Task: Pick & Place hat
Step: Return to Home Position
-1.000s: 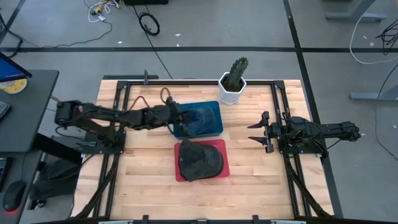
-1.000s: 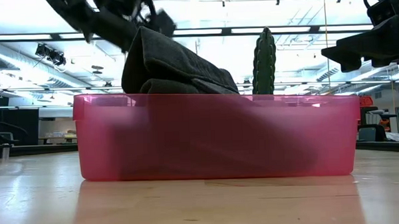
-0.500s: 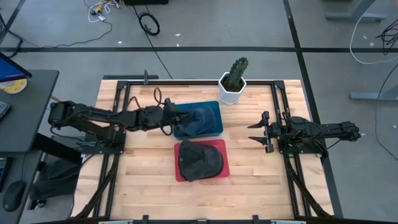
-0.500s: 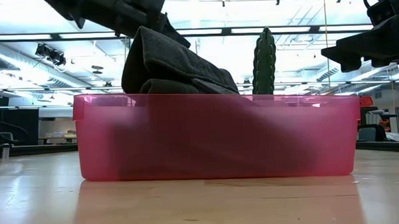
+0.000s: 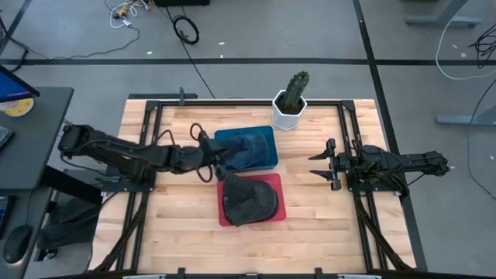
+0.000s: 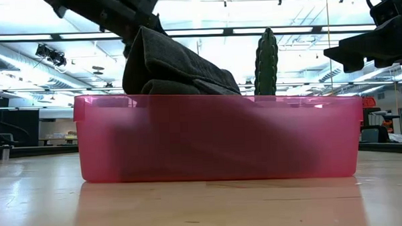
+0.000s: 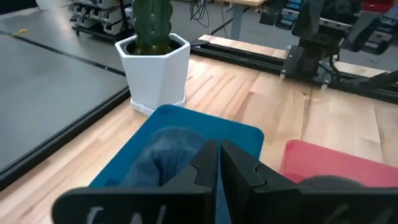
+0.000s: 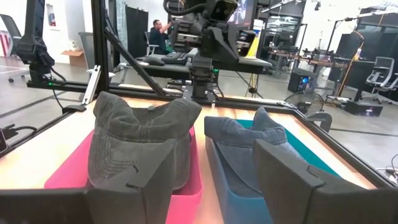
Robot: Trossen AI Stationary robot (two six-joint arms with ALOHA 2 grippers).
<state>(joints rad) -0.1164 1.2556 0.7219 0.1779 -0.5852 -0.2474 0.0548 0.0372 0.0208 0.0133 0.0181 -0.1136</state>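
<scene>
A dark grey hat (image 5: 249, 200) lies crumpled in a pink bin (image 5: 280, 203), its crown rising above the rim in the low view (image 6: 172, 63). A blue hat (image 5: 246, 147) lies in a blue bin (image 5: 268, 132) just beyond it. My left gripper (image 5: 215, 163) is shut and hovers off the pink bin's far-left corner, beside the blue bin, holding nothing. Its wrist view looks past the shut fingers (image 7: 218, 152) at the blue hat (image 7: 165, 155). My right gripper (image 5: 316, 165) waits open at the table's right, facing both hats (image 8: 140, 137).
A cactus (image 5: 294, 87) in a white hexagonal pot (image 5: 288, 115) stands at the table's far edge, just beyond the blue bin's right corner. Black rails frame the table on both sides. Bare wood lies near and left of the pink bin.
My left gripper has drawn back from over the blue bin's left end, moving toward the near edge and a little left, and now sits beside the pink bin's far-left corner. Both hats and both bins have stayed put.
</scene>
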